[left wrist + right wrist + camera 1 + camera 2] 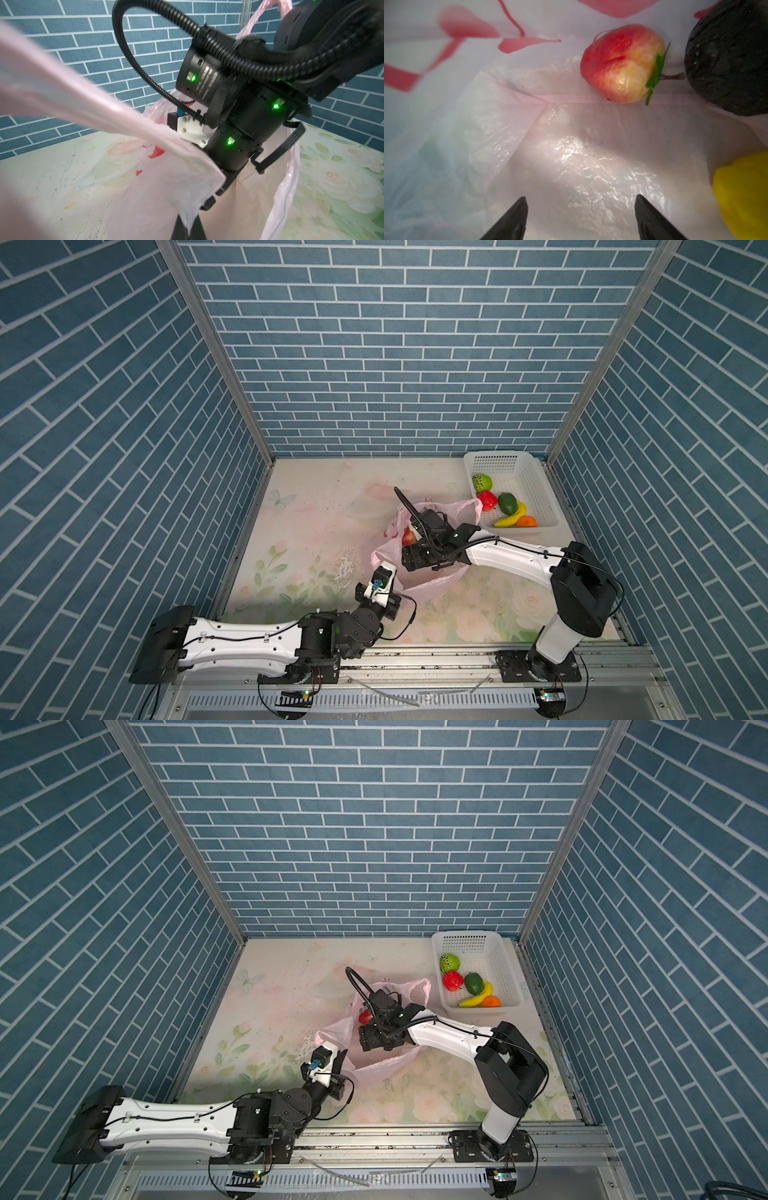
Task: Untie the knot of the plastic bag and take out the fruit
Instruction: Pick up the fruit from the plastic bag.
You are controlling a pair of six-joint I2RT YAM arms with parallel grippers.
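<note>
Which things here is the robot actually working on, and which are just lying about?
Job: pink plastic bag; apple, dark avocado and yellow fruit inside it; left gripper; right gripper; white basket.
Lying about: floral table cover; brick walls.

I see a white perforated basket (496, 462) in the far right corner of the counter (307, 531), whose floral pink-and-green cover looks scuffed and speckled. Blue brick-pattern walls (395, 364) close three sides. Along my near edge runs an aluminium rail (415, 662), with a white slotted cable duct (374, 699) beside it.
</note>
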